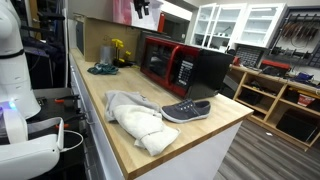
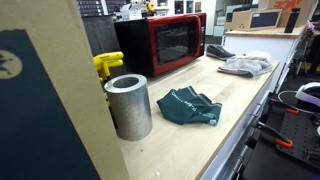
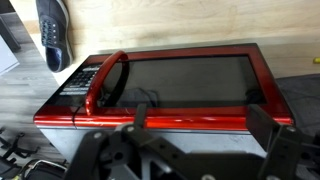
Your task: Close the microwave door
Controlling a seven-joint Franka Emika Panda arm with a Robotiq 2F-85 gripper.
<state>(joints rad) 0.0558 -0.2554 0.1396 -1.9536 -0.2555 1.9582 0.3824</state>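
Glossy red, black-cased countertop microwave (image 3: 80, 86) directly ahead of the black two-finger gripper (image 3: 197, 135), jaws spread wide, empty. Its rigid red-framed glass door (image 3: 190, 78) appears nearly flush. It likely swings lightly; push the frame beside the curved red handle (image 3: 105, 80).

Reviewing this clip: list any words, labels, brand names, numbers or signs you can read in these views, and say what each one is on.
No text can be read in any view.
The button panel of the microwave has markings, too small and blurred to read in the wrist view.
The dark blue patch at the left of an exterior view shows no legible text.
The shoe shows no readable brand.
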